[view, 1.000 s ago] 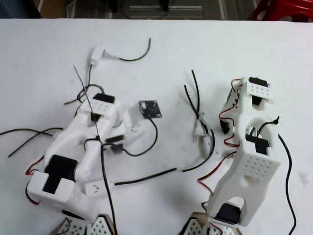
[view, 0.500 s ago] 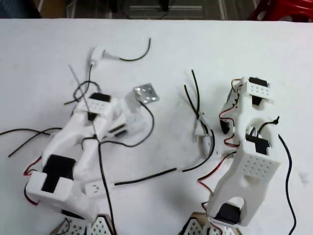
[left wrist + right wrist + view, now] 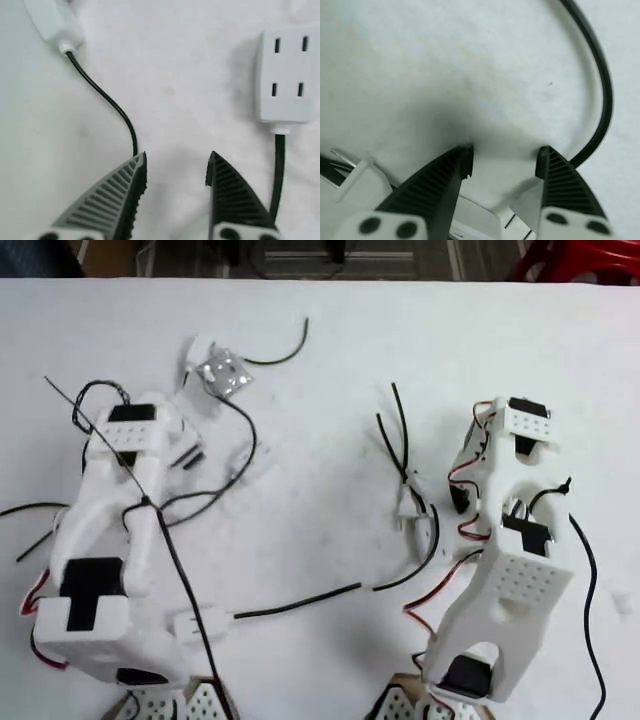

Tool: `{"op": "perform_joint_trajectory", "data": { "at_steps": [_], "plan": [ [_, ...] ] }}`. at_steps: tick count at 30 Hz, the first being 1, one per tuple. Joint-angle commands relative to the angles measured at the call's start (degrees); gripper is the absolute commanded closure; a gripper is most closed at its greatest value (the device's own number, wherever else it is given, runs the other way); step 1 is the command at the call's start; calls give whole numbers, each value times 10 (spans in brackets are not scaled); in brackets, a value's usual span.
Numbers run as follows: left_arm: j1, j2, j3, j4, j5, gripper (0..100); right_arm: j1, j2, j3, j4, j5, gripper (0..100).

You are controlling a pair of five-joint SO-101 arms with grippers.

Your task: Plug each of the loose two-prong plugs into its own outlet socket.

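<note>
The white tabletop [image 3: 330,320] is strewn with black leads. Toward its far left lies an outlet socket [image 3: 222,373], face up, just beside a white plug [image 3: 198,348] whose lead arcs away toward the far edge. The socket's cord [image 3: 250,435] curls back toward the left arm [image 3: 110,510]. Near the middle, a second plug [image 3: 408,508] rests among several crossing leads, close to the right arm [image 3: 510,570]. At the near edge sits a white connector block [image 3: 200,623], and its long lead [image 3: 300,600] stretches across the space between the two arms. A thin black cable [image 3: 170,540] runs over the left arm and crosses that block. The left arm lies stretched along the left side, wrist aimed at the socket. In its wrist view the left pincer [image 3: 175,162] hangs spread above bare cloth with nothing between its fingers. The outlet socket [image 3: 287,75] sits off to one side with four slots showing, and its cord passes just beside one finger. A white cord end [image 3: 50,22] lies on the other side, its lead reaching the other finger; whether this is the white plug is unclear. The right arm stands folded over itself with its wrist low. The right pincer [image 3: 505,152] is also spread and holds nothing, with a black loop [image 3: 600,90] curving past one finger and a white pronged piece [image 3: 355,175] beside the other.
</note>
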Motion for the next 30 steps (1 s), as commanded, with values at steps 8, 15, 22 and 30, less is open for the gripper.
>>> {"op": "perform_joint_trajectory", "data": {
  "at_steps": [8, 15, 22, 30],
  "plan": [
    [98, -15, -26, 10, 112, 797, -5, 7, -20, -24, 7, 786],
    [105, 31, -32, -45, 120, 797, -5, 7, -20, -24, 7, 786],
    [153, 117, -90, 15, 126, 797, -5, 7, -20, -24, 7, 786],
    [163, 131, -154, 54, 178, 797, -4, 7, -20, -24, 7, 786]
  ]
}}
